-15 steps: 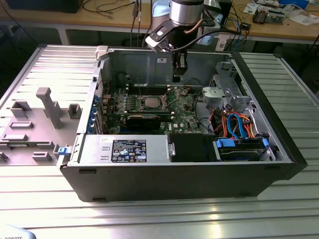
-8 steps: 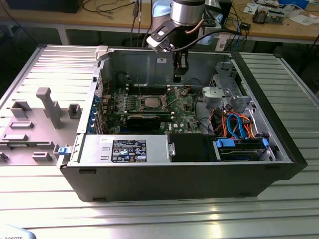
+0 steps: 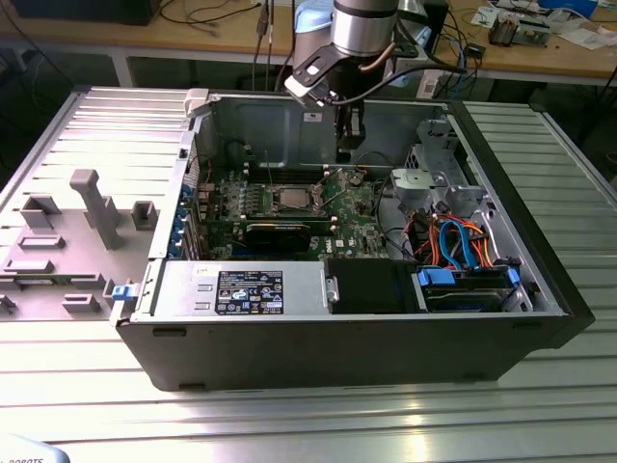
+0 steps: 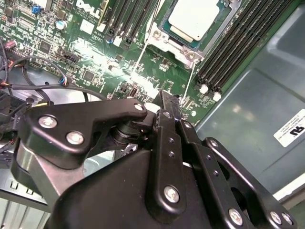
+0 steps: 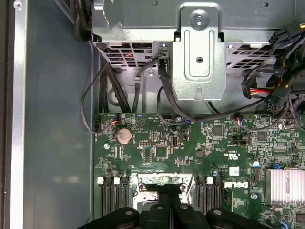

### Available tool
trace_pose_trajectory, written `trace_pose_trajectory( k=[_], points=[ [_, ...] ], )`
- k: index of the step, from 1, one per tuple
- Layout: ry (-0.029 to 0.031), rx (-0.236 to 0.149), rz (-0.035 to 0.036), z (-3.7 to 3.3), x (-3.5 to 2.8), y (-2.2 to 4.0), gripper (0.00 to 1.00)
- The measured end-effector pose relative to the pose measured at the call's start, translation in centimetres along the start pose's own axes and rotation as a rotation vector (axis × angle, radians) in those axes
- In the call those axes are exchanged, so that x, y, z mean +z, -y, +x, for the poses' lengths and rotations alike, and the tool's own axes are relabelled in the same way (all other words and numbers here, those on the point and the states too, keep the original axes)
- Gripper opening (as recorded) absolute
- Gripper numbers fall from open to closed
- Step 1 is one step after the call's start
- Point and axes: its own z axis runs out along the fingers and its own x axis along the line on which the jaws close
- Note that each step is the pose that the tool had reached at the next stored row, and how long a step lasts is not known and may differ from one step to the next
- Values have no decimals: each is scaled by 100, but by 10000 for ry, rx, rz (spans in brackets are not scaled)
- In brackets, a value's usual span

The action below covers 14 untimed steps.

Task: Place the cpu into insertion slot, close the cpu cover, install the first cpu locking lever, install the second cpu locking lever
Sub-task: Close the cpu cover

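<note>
Away on the exterior view's left, a grey moulded fixture (image 3: 72, 227) lies on the ribbed metal table (image 3: 289, 415), just beside the open computer case (image 3: 337, 338). Inside, against the case's near wall, sits a labelled power supply (image 3: 241, 287). Further in, the black graphics card (image 3: 280, 231) stands on the green motherboard (image 3: 359, 207). The cpu (image 3: 292, 200) lies flat in the insertion slot (image 4: 159, 40), with the cpu cover (image 4: 181, 40) framing it in the second wrist view. Whether the thin wire levers (image 4: 142, 47) beside it are latched is hard to make out. The gripper (image 3: 349, 152) hangs over the board toward the exterior view's right of the cpu, its fingers (image 5: 159, 202) pressed together; in the first wrist view they hide part of the slot. Rightmost, a metal drive cage (image 3: 434, 178) stands above a tangle of blue and orange cables (image 3: 463, 241), partly cut off by the case wall.
</note>
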Motion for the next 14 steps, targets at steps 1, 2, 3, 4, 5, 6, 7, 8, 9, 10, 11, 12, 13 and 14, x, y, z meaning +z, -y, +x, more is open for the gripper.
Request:
trace_pose_trajectory(
  k=[1,2,3,4,5,6,7,8,9,10,11,12,13,14],
  points=[
    [-10,1,0,-1,5,-7,11],
    [-18,1,-1,-1,9,-16,11],
    [-27,2,0,0,13,-32,11],
    [-34,1,-1,0,16,-43,11],
    [-43,2,-1,0,22,-58,11],
    [-53,1,-1,0,27,-70,11],
    [-60,1,-2,0,35,-80,11],
    [-63,1,-2,0,44,-88,11],
    [-66,2,-1,0,58,-95,11],
    [-67,1,-1,0,69,-100,11],
    [-72,2,-2,1,99,-113,11],
    [-75,3,1,1,116,-129,11],
    [-92,6,18,1,140,-175,11],
    [-98,5,22,1,149,-192,11]
  ],
)
